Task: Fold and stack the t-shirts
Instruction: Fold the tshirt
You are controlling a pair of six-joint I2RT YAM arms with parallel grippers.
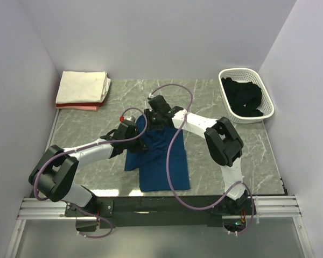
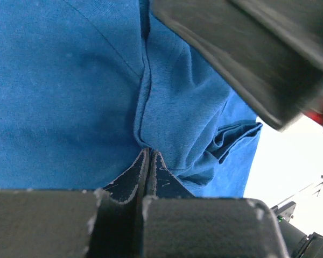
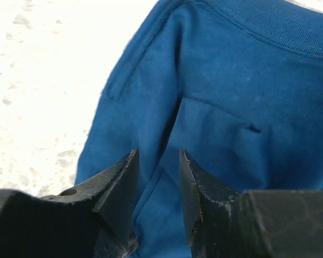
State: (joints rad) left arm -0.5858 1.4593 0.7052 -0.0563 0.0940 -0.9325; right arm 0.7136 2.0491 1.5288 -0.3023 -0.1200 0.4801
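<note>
"Over on the table (image 1: 231, 161), where is the shirt you are working on?"

"Middle, toward the near edge. The navy blue t-shirt (image 1: 164, 166) lies there, bunched at its far end under both my arms."

"Your left pincer?"

"My left pincer (image 2: 149, 153) is pressed fully together, a pucker of the blue cloth nipped at its tips."

"And the right?"

"My right pincer (image 3: 157, 156) hangs over the shirt near the collar, jaws standing apart, blue cloth showing in the gap beyond them."

"The other shirts?"

"At the far left corner the cream-white t-shirt (image 1: 83, 86) lies folded on the pink-red t-shirt (image 1: 78, 106). The black t-shirt (image 1: 246, 97) sits in the white basket (image 1: 238, 71), far right."
</note>
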